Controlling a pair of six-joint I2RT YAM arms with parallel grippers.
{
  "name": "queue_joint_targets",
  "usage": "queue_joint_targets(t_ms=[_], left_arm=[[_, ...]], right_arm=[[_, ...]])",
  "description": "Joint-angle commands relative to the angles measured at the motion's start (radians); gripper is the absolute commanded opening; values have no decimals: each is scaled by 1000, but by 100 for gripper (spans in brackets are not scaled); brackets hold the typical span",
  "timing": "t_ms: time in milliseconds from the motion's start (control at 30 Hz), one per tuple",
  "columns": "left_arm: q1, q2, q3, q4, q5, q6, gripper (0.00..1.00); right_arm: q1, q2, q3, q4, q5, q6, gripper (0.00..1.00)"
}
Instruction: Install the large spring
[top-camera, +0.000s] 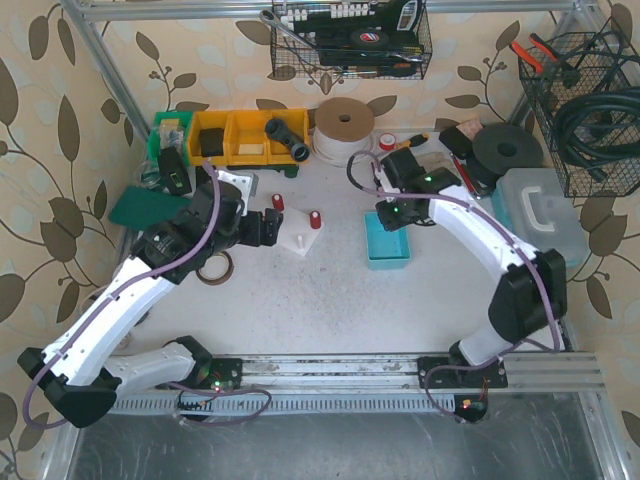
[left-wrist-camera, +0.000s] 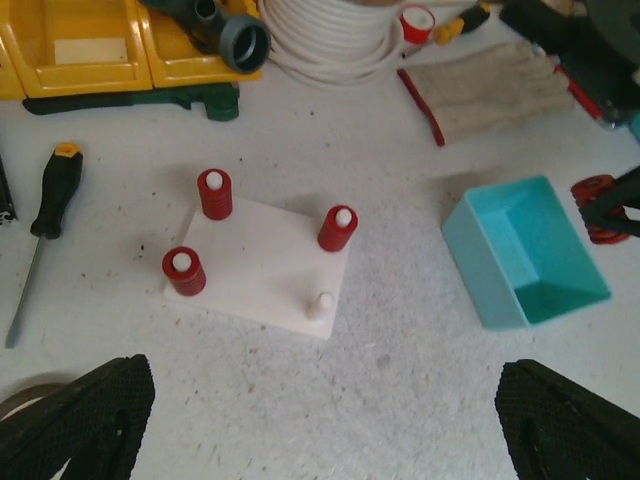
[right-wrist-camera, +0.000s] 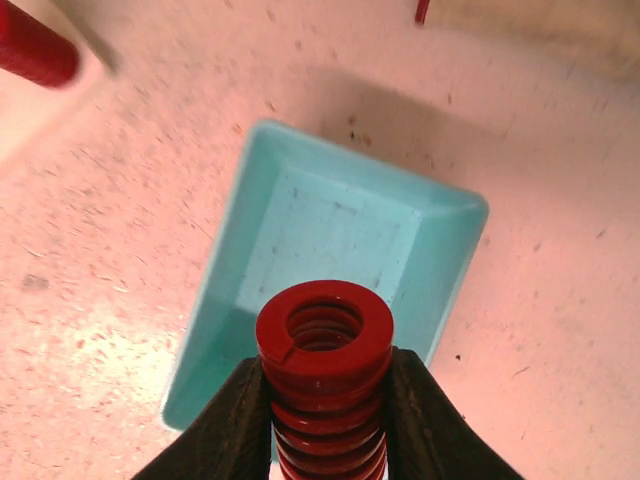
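A white peg plate (left-wrist-camera: 262, 268) lies on the table, also seen in the top view (top-camera: 298, 240). Three of its pegs carry red springs (left-wrist-camera: 214, 194); the near-right peg (left-wrist-camera: 320, 303) is bare. My right gripper (right-wrist-camera: 323, 385) is shut on the large red spring (right-wrist-camera: 323, 345) and holds it upright above the empty teal bin (right-wrist-camera: 330, 225), right of the plate. This spring also shows at the right edge of the left wrist view (left-wrist-camera: 597, 208). My left gripper (left-wrist-camera: 325, 430) is open and empty, hovering just left of the plate.
A screwdriver (left-wrist-camera: 45, 215) lies left of the plate. Yellow bins (top-camera: 240, 135), a coil of white tubing (top-camera: 345, 125) and a glove (left-wrist-camera: 485, 85) line the back. A tape roll (top-camera: 213, 268) sits near the left arm, and a plastic case (top-camera: 540, 215) at the right.
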Motion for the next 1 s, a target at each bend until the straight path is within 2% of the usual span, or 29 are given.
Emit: queue_joint_targets(t_ms=[0, 133, 200, 267, 333, 433, 533, 733, 833, 967], left_arm=[[-8, -40, -97, 223, -26, -49, 93], [-8, -68, -231, 405, 49, -160, 81], [-8, -76, -286, 473, 141, -194, 74], [-8, -79, -335, 534, 232, -214, 67], [-8, -74, -353, 520, 256, -221, 59], [-8, -52, -299, 416, 276, -210, 60], [-9, -14, -215, 353, 343, -172, 65], [-8, 81, -87, 317, 446, -134, 74], [-8, 163, -26, 300, 516, -114, 74], [-8, 246, 21, 322, 597, -106, 71]], right_arm=[[28, -95, -41, 101, -66, -61, 2], [77, -262, -241, 458, -115, -133, 1], [95, -304, -299, 564, -178, -146, 2], [142, -344, -342, 642, -168, -177, 1], [192, -393, -390, 717, -144, -194, 1], [235, -461, -446, 784, -157, -205, 1], [269, -518, -500, 842, -179, -280, 1], [306, -531, -513, 859, -221, -355, 1], [320, -512, -529, 887, -203, -367, 1], [337, -475, -525, 891, -170, -380, 1]])
